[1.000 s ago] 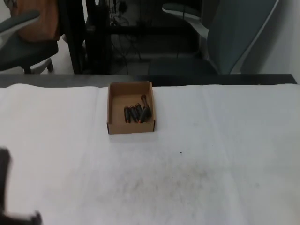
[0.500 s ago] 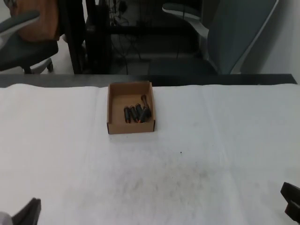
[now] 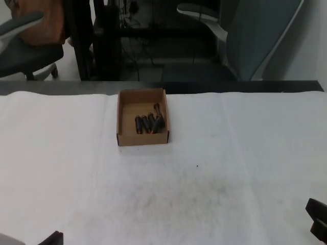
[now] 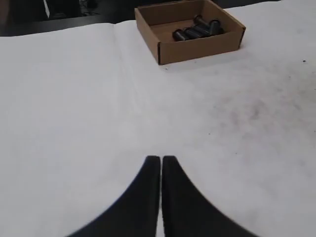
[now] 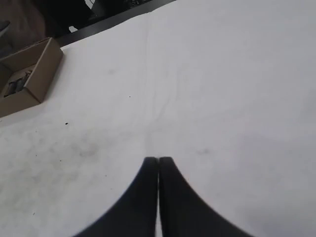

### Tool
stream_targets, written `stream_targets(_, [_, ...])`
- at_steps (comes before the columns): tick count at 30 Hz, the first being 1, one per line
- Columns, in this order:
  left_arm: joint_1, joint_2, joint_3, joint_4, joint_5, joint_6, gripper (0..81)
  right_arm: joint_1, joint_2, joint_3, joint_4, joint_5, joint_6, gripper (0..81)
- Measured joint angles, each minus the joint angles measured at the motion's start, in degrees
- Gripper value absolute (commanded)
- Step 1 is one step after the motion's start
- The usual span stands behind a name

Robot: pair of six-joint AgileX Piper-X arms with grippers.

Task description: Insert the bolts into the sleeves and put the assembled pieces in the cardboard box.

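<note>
A small cardboard box (image 3: 122, 102) stands on the white cloth toward the back of the bench, holding several dark assembled bolt-and-sleeve pieces (image 3: 149, 123). The left wrist view shows the box (image 4: 197, 49) and pieces (image 4: 197, 30) ahead of my left gripper (image 4: 161, 160), which is shut with nothing in it, low over the cloth. My right gripper (image 5: 158, 162) is also shut and empty, with the box (image 5: 42, 69) far off to its side. A dark arm part (image 3: 318, 219) shows at the near right corner, another (image 3: 51, 238) at the near left edge.
White cloth (image 3: 214, 168) covers the bench, with faint smudges in the middle. Behind the bench's far edge stand office chairs (image 3: 255, 35) and dark furniture. Open cloth lies between the grippers and the box.
The arm at the near left has drawn back toward the near edge of the high view. The arm part at the near right came into view and has held still since.
</note>
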State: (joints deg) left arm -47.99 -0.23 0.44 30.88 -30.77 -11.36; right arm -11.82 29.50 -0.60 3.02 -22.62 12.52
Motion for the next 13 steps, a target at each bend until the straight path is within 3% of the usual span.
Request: stream_targets(13, [0.00, 0.00, 0.00, 0.00, 0.69, -0.14, 1.8, 0.00, 0.00, 0.00, 0.00, 0.00, 0.00, 0.4])
